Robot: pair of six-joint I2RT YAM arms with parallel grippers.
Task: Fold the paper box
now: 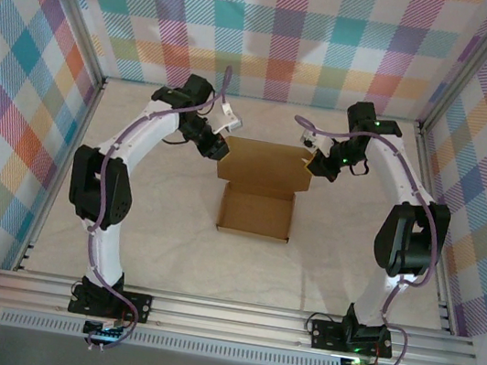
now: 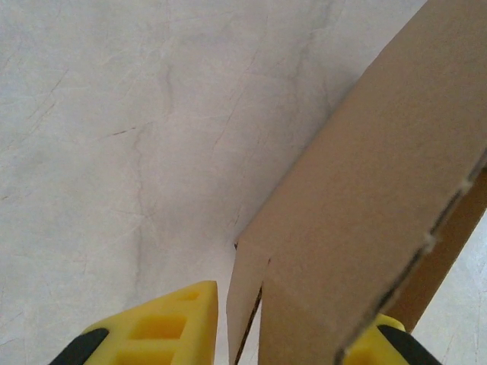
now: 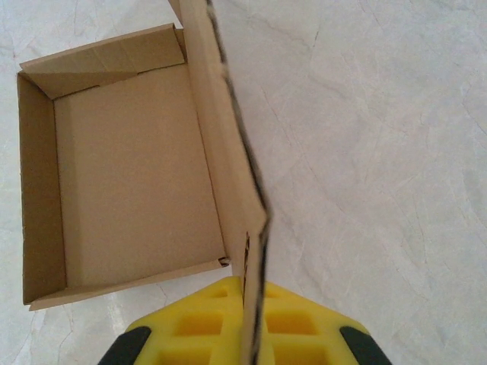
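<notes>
Between my arms the lid [image 1: 263, 163] of the paper box [image 1: 257, 214] stands crosswise: right gripper [image 3: 253, 304] pinches one end, left gripper [image 2: 289, 313] straddles the other, hold uncertain.

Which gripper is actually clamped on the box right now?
The right gripper: its yellow fingers pinch the box's upright flap edge-on. The left gripper only straddles the flap's other side, with a gap beside one finger.

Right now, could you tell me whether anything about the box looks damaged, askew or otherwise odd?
Nothing stands out. The paper box sits square on the table, tray walls up, its lid panel raised with the left gripper and right gripper at its side edges. No tears, crushing or spills show.
</notes>
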